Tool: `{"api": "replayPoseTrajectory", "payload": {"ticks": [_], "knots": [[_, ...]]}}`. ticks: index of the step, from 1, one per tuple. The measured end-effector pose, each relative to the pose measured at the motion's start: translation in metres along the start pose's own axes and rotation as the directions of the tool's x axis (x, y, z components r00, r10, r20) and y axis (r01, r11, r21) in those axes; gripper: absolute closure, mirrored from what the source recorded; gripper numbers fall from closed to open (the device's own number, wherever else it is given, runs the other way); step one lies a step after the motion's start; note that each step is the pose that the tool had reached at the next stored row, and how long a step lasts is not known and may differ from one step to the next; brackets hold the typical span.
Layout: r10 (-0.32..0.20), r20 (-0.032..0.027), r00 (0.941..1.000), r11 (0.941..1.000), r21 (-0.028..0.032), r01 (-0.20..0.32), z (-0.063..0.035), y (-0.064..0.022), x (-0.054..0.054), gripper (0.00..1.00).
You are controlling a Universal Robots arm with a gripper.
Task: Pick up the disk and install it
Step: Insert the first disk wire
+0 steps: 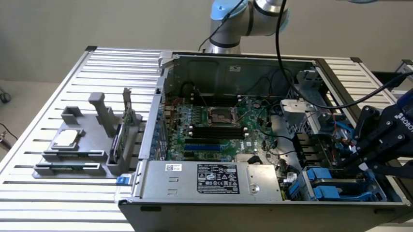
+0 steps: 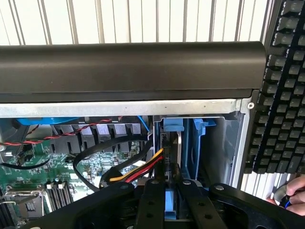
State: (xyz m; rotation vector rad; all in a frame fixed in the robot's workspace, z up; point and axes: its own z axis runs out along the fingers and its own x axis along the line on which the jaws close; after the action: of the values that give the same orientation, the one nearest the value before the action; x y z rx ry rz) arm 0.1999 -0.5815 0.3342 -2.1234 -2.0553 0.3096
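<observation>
The open computer case (image 1: 161, 96) lies on a slatted table. My black gripper (image 1: 361, 162) reaches down into the drive bay corner at the exterior view's right. In the wrist view the gripper (image 2: 170, 185) is shut on a blue-railed piece standing edge-on between its fingers (image 2: 153, 205), which I take to be the disk (image 2: 170, 210). It sits in the bay slot beside other blue carrier rails (image 2: 200, 138). The disk's label and metal face are hidden.
Red, yellow and black power wires (image 2: 138, 169) run right up to the slot. The motherboard (image 1: 213, 121) and power supply (image 1: 206, 181) fill the case. A grey holder (image 1: 71, 154) carries a chip (image 1: 66, 139) and a card (image 1: 127, 121). A keyboard (image 2: 281, 86) and a person's hand (image 2: 293, 193) lie beside the case.
</observation>
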Motion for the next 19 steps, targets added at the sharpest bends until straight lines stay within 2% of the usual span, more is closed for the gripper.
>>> {"api": "replayPoseTrajectory", "payload": {"ticks": [19], "knots": [[0.0,-0.0005,1.0,1.0,0.0005,0.0,0.0029,0.001,0.0002,0.83]]}}
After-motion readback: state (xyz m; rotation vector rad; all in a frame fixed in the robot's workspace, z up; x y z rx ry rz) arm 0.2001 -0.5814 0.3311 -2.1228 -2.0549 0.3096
